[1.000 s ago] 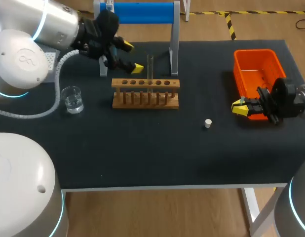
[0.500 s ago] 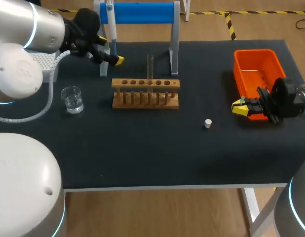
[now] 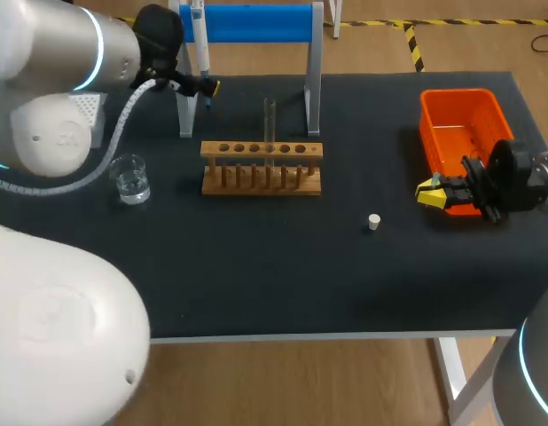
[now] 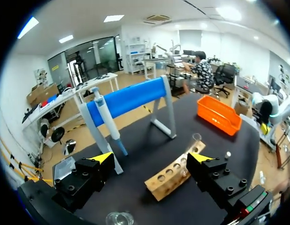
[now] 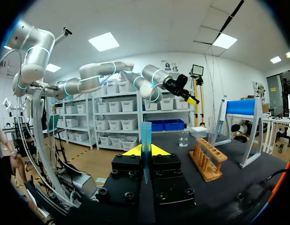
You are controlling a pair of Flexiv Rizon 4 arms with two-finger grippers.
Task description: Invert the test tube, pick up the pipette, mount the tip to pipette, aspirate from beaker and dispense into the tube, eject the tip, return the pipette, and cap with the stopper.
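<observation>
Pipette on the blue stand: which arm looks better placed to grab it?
Left. The left end effector, open, faces the pipette close ahead. The right end effector is far across the table by the orange bin, shut on a blue tip.

The bench (image 3: 256, 284) had a smooth, matt black top. Toward its eleven o'clock stood the pale brown wooden tube rack (image 3: 256, 149), matt in finish, and in it a clear glass test tube (image 3: 270, 120). At nine o'clock the clear glass beaker (image 3: 130, 177) gleamed. The orange plastic bin (image 3: 453, 92) at three o'clock was glossy. The right claw (image 5: 145, 151), matt black with yellow tips, pinched a translucent blue plastic pipette tip (image 5: 145, 131).
</observation>
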